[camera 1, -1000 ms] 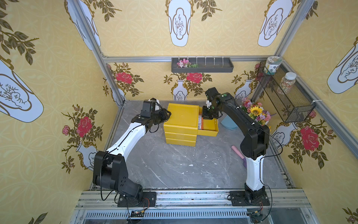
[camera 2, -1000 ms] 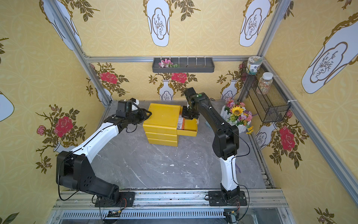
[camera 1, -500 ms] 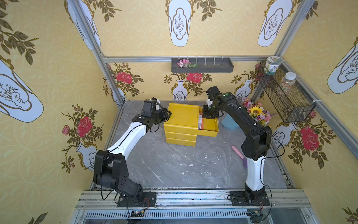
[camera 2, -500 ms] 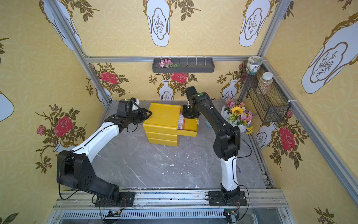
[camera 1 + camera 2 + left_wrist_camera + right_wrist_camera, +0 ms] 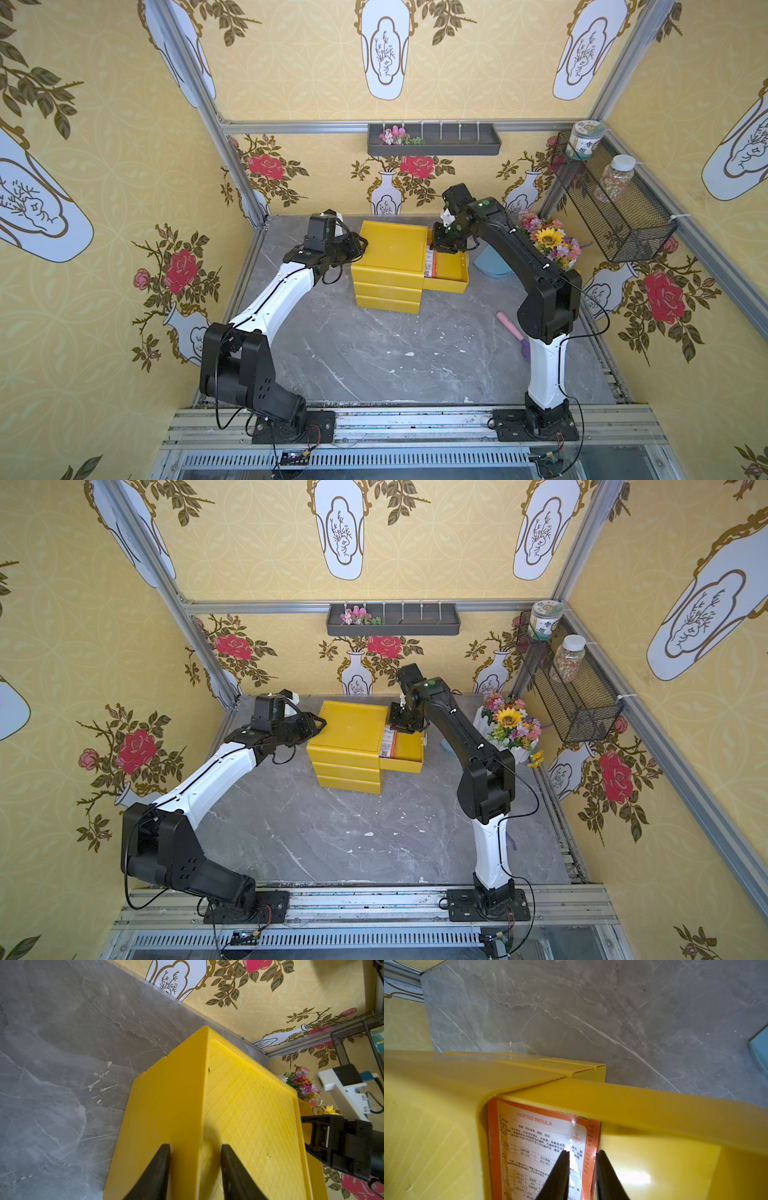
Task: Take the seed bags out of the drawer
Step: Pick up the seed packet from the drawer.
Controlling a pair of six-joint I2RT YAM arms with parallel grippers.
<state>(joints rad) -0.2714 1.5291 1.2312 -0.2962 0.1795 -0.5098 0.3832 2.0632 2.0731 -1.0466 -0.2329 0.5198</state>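
I am watching the right gripper (image 5: pixel 582 1152), and what is changing is its jaws. They were pressed together a second ago and are now standing a narrow crack apart, pinching nothing. The arm itself is barely shifting against the earlier top views.

It is hanging tips-down inside the shallow yellow plastic drawer (image 5: pixel 451 284), which is pulled out from the top of the boxy yellow plastic chest (image 5: pixel 390 249). Directly under the tips, the flat seed packet (image 5: pixel 542 1147), with a glossy white label bordered in orange, is lying back side up at the chest end of the drawer. One fingertip (image 5: pixel 563 1155) is sitting over the label and its partner is just past the orange edge. I cannot tell whether they are touching it.

I am reading this as the jaws opening to straddle that edge, so the grasp is only starting and no bag is out yet.

The left gripper (image 5: pixel 195 1147) is staying put, fingers spread and straddling the chest's top edge on the side away from the drawer, bracing it as I judge.
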